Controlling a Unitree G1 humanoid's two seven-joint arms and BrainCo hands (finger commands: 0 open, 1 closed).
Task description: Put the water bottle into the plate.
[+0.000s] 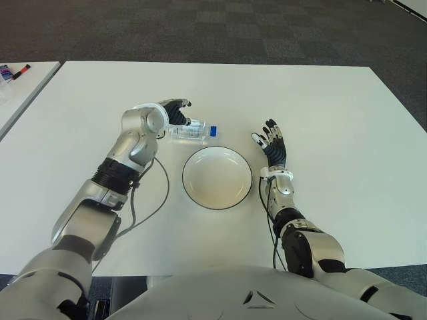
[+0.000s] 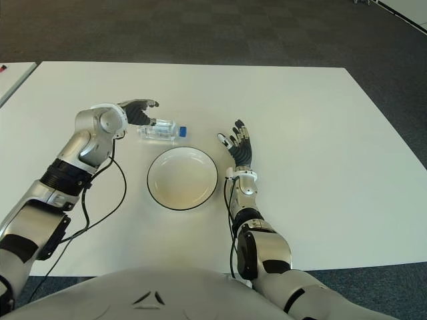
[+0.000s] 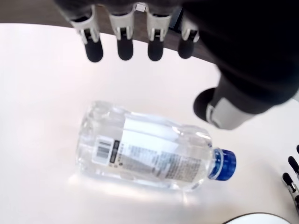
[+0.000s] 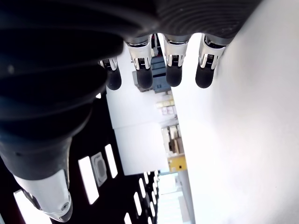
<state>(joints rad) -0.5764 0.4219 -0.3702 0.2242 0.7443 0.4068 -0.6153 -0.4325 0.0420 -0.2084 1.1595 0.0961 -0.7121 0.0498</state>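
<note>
water bottle lies on its side just behind the plate, cap toward the right hand; left hand above it, fingers spread, holding nothing; right hand beside plate, also spread

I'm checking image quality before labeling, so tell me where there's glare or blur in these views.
Left wrist view: the water bottle is sharp, with a bright glint on the table beneath it; the left hand above it is soft and dark. Right wrist view: the white surface is washed out and the right hand blurs close up. Eye views: even light, faint shadow inside the plate.
</note>
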